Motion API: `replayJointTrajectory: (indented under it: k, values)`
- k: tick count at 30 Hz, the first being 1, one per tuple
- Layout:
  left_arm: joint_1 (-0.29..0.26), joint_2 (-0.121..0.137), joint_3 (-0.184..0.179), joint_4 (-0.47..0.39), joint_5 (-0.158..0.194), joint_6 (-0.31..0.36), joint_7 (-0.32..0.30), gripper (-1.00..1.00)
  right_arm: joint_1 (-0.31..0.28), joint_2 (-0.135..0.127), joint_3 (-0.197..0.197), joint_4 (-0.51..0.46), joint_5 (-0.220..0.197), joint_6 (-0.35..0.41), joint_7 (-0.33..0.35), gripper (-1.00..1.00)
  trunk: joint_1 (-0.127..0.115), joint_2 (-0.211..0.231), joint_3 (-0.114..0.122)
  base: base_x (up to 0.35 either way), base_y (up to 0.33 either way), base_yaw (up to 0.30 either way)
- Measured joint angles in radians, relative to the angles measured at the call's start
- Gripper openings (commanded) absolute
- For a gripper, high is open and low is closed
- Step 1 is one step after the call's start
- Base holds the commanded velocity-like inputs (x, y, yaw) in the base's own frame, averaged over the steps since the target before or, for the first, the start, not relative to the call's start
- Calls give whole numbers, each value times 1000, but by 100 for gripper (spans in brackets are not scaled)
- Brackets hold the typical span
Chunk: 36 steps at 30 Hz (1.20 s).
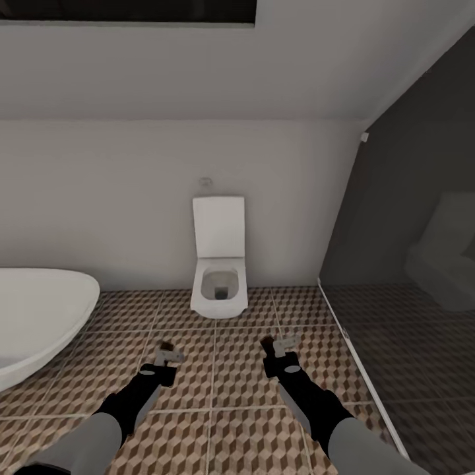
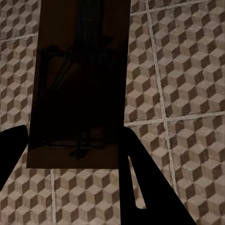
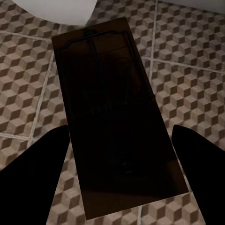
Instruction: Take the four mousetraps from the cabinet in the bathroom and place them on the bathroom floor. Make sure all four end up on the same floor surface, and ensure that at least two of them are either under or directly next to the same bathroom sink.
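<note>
Both arms reach forward low over the cube-patterned bathroom floor point(image 1: 224, 409). My left gripper point(image 1: 167, 355) is shut on a mousetrap point(image 2: 79, 84), which the left wrist view shows as a dark flat board with wire parts between the fingers point(image 2: 140, 187). My right gripper point(image 1: 277, 346) is shut on a second mousetrap point(image 3: 117, 126), which lies lengthwise between its fingers point(image 3: 33, 178) above the tiles. The cabinet, the sink and the other mousetraps are out of view.
A white wall-hung toilet point(image 1: 219, 264) with its lid up stands straight ahead against the wall. A white bathtub's rim point(image 1: 39, 316) curves in at the left. A dark glass partition point(image 1: 409, 264) with a pale floor strip point(image 1: 356, 356) closes off the right.
</note>
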<state>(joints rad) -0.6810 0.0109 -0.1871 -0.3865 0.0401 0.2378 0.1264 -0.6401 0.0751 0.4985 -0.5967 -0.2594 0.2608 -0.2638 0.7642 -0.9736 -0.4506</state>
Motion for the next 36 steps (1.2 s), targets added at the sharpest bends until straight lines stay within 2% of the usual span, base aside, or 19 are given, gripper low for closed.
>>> replayJointTrajectory:
  k: [36]
  values:
    - [0, -2, 0, 2, 0, 0, -1, -100, -1, 0, 0, 0, 0, 0, 0, -100, 138, -252, -170, 0, 0, 0]
